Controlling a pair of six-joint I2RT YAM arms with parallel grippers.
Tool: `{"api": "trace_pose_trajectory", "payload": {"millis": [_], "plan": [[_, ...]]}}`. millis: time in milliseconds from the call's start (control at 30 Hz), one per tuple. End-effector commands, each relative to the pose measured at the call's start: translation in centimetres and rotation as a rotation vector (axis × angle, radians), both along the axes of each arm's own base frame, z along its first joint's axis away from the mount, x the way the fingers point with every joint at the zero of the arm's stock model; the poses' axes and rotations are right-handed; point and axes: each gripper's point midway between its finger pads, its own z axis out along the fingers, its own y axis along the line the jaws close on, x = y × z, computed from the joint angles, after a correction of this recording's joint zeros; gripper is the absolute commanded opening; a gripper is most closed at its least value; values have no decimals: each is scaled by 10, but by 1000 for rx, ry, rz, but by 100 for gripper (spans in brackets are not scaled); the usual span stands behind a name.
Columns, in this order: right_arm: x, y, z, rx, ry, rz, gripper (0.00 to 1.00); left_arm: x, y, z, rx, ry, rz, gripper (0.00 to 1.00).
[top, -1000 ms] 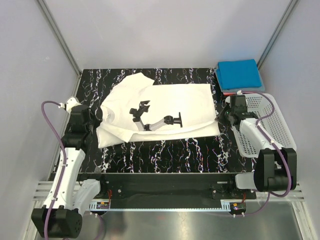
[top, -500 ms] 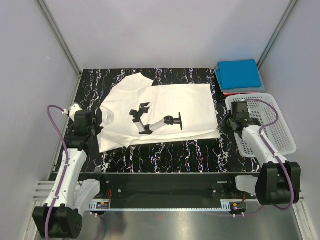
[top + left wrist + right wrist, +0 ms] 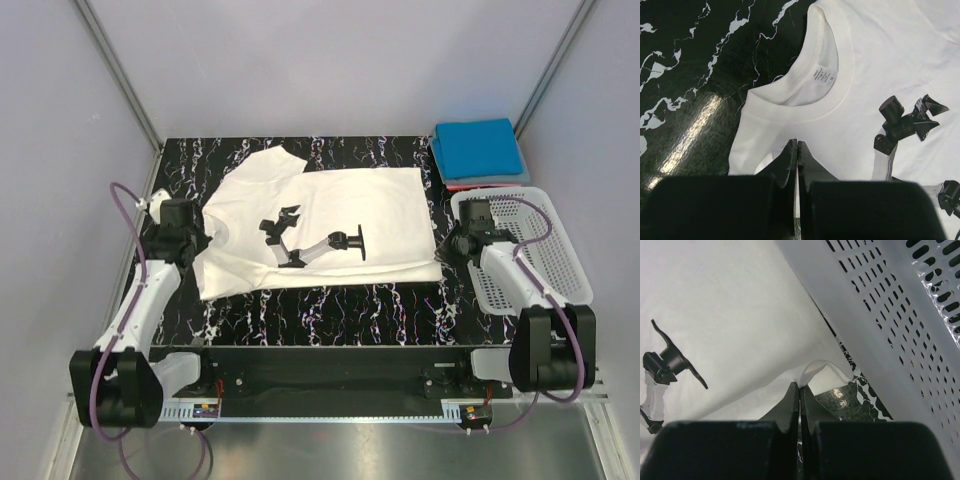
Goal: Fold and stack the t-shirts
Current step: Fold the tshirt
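The white t-shirt [image 3: 380, 205] lies spread out on the black marble table [image 3: 330, 300], black print up and collar to the left. My left gripper [image 3: 203, 240] sits at the shoulder edge just below the collar [image 3: 805, 107]. In the left wrist view it [image 3: 797, 142] is shut with the tips pinching white cloth [image 3: 880, 50]. My right gripper [image 3: 447, 245] is at the shirt's near right hem corner. In the right wrist view it [image 3: 800, 385] is shut on a small raised fold of the hem [image 3: 730, 300]. The folded blue t-shirt [image 3: 480, 148] lies on the red one [image 3: 470, 185] at the back right.
The white lattice basket [image 3: 545, 250] stands at the right edge, right beside my right gripper, and its wall [image 3: 880, 305] fills the right wrist view. Grey walls enclose the table at the back and both sides.
The shirt's loose, folded near edge has come down a little but is still raised. Both grippers kept their hold; the left one moved lower, the right one slightly nearer.
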Motion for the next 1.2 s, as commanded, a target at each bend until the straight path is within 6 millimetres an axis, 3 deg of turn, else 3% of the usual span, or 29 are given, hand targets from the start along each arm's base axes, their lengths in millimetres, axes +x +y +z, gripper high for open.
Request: {"api": "trace_pose_trajectory", "payload": {"millis": [0,100,333,600,767,1167], "plan": [[32,-7,11,-55,-50,13,0,37,6,35,40,-99,5,0],[41,-10,8,-79,-37,20,0,49,5,38,51,-87,-13,0],[59,-10,3,-89,-26,41,0,69,2,11,70,1,-25,0],[68,-18,3,-140,-21,29,0,93,4,16,133,12,-31,0],[75,-18,0,-140,-20,31,0,102,10,22,205,42,-16,0],[98,-11,2,-123,-53,73,0,117,13,0,268,144,-6,0]]}}
